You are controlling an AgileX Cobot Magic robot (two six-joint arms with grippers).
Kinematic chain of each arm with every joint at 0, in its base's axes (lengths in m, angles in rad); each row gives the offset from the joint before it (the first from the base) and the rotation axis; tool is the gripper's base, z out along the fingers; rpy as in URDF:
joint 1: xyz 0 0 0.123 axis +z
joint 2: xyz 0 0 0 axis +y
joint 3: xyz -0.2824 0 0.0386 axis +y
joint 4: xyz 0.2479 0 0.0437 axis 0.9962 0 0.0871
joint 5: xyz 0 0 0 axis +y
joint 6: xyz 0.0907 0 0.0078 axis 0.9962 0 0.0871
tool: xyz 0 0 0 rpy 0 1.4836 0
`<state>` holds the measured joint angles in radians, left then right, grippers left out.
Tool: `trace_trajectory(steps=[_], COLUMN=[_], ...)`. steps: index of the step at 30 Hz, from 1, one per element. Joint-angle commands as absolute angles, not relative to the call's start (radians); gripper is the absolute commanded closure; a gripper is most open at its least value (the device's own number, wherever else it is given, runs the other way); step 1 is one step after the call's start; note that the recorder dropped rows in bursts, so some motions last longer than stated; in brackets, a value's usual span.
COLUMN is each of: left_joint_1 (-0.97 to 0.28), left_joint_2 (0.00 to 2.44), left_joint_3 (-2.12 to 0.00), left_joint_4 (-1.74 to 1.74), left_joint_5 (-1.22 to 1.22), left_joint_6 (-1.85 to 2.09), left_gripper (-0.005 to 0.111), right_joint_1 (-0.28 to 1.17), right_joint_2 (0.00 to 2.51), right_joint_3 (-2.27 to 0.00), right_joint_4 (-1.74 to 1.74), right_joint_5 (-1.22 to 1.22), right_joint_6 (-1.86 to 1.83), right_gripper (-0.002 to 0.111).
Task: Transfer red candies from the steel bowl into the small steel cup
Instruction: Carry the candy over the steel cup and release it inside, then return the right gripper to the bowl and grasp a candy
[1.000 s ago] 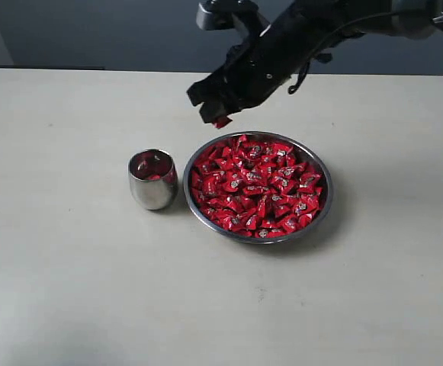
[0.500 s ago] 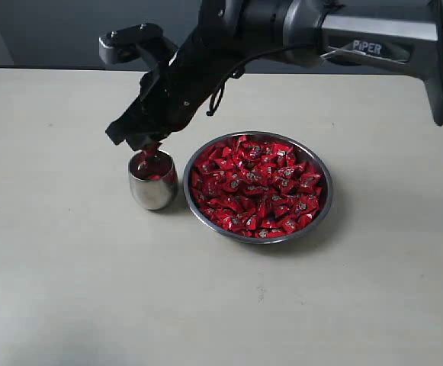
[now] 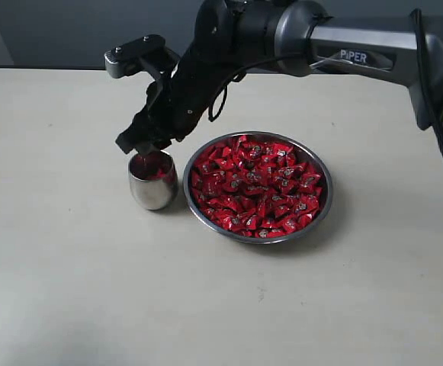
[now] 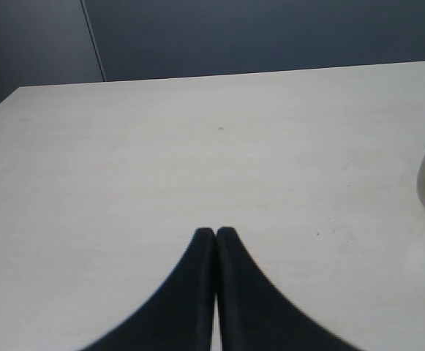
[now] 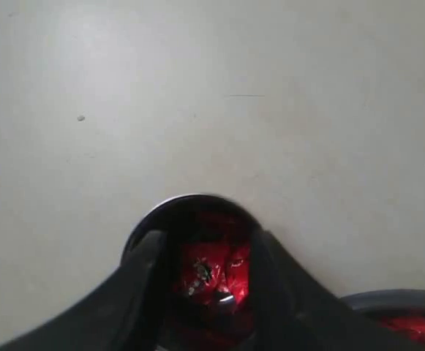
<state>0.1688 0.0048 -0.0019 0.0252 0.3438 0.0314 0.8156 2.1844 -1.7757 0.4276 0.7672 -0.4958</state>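
Cup (image 3: 151, 195) just left of bowl (image 3: 261, 239); candies (image 3: 255, 187) in both.

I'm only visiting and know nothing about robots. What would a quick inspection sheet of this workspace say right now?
Surface: pale table, a few faint specks.
Job's things: steel bowl heaped with red candies; small steel cup upright close beside it, some red candies inside.
Clutter: nothing seen.
Tools: right tool open, above the cup's mouth; left tool shut, holding nothing.
Cables: black cable looped along the right arm.
Surroundings: dark wall behind the table.
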Motion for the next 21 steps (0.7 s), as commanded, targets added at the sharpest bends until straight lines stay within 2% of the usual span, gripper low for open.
trace_trajectory(steps=[1, 11, 21], left_joint_1=[0.17, 0.17, 0.17], left_joint_2=[0.0, 0.0, 0.0], left_joint_3=[0.0, 0.0, 0.0], left_joint_4=[0.027, 0.027, 0.027], left_joint_5=[0.334, 0.334, 0.334], left_joint_6=[0.029, 0.029, 0.029], left_gripper=[0.106, 0.106, 0.106], right_joint_1=[0.812, 0.683, 0.546], right_joint_2=[2.168, 2.055, 1.887], right_joint_3=[-1.781, -1.745, -1.402], right_joint_4=[0.406, 0.349, 0.375], right_joint_5=[0.757, 0.757, 0.508], right_joint_6=[-0.497, -0.4, -0.389], right_gripper=[0.073, 0.073, 0.073])
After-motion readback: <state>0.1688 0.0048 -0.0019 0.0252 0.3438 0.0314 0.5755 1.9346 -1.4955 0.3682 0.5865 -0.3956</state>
